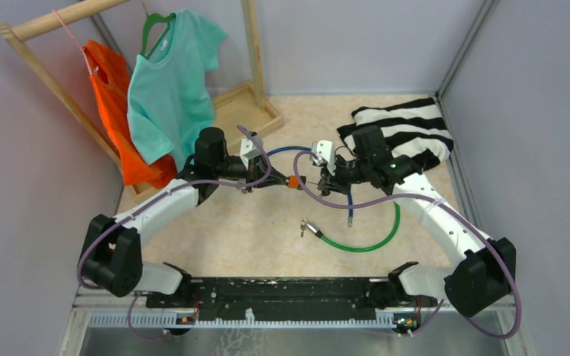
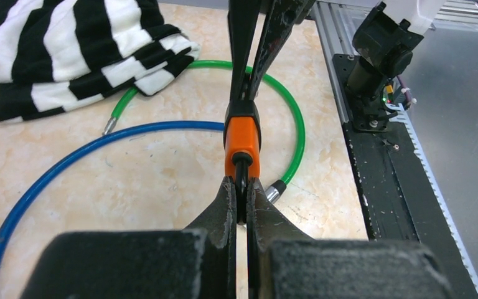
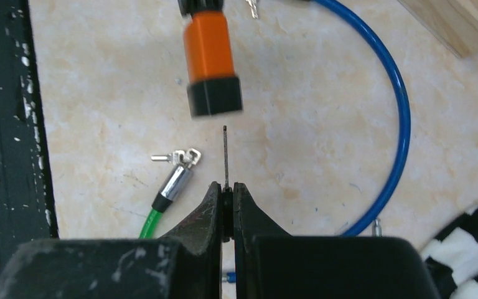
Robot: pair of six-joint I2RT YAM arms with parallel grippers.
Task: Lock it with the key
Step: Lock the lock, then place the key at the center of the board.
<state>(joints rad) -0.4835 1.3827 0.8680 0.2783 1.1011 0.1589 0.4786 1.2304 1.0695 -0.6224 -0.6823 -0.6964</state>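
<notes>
Left fingers (image 2: 218, 208) are clamped on the near end of the orange lock body (image 2: 243, 134). They hold it up off the counter (image 3: 99, 93), mid scene between both arms, so its black end cap faces my other arm. The blue cable (image 2: 68, 162) loops away from it across the counter.

Right fingers (image 3: 208, 205) are pinched together on the head of the key (image 3: 225, 156), with the blade sticking straight out past the tips. In the right wrist view the blade shows edge-on and aims at the black cap. The tip is just short of the cap, not touching, and sits a bit right of the cap's centre.

Judgement: this is the withdrawal step, and the key has just come out of the lock. One arm braces the lock so the other can pull against it. The keyhole itself can't be made out. Likely the key is carried away from the lock next. Risk: the key pivots in my pinch.

The green cable (image 3: 152, 221) lies unused on the counter with its own small keys (image 3: 177, 157).
</notes>
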